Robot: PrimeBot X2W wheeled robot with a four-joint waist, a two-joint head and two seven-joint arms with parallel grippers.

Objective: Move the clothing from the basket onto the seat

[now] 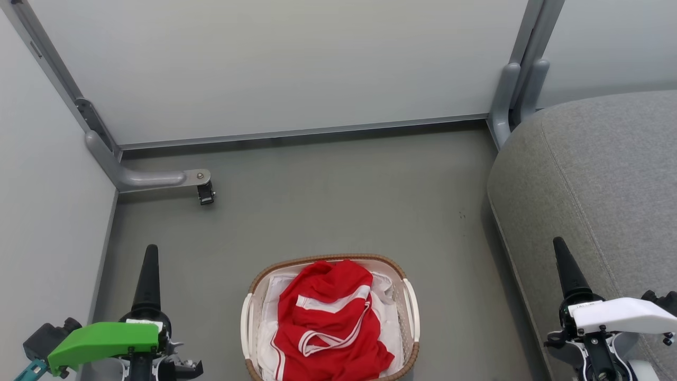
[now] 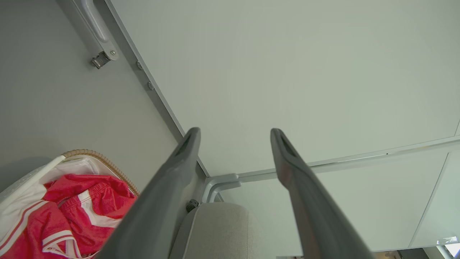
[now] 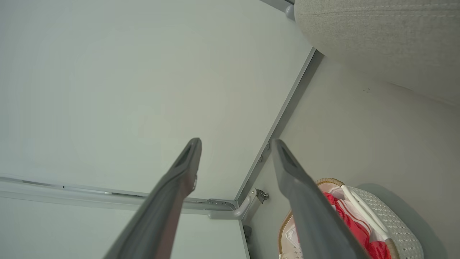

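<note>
The basket (image 1: 328,258), cream with a brown rim, stands on the floor at the bottom centre of the head view, between my two arms. Red clothing (image 1: 328,317) with white stripe trim lies bunched inside it on a white liner. To the right rises the large grey seat (image 1: 608,174). My left gripper (image 1: 151,251) hangs left of the basket, open and empty; its wrist view shows the fingers spread (image 2: 235,131), with the clothing (image 2: 82,212) at lower left. My right gripper (image 1: 560,246) is over the seat's front edge, open too (image 3: 236,141), with the basket (image 3: 395,223) at lower right.
Pale partition walls close the space behind and on the left. A grey metal foot with a small caster (image 1: 205,193) juts onto the floor at the back left, and a frame post (image 1: 508,100) stands beside the seat's far corner. Grey floor (image 1: 344,201) stretches beyond the basket.
</note>
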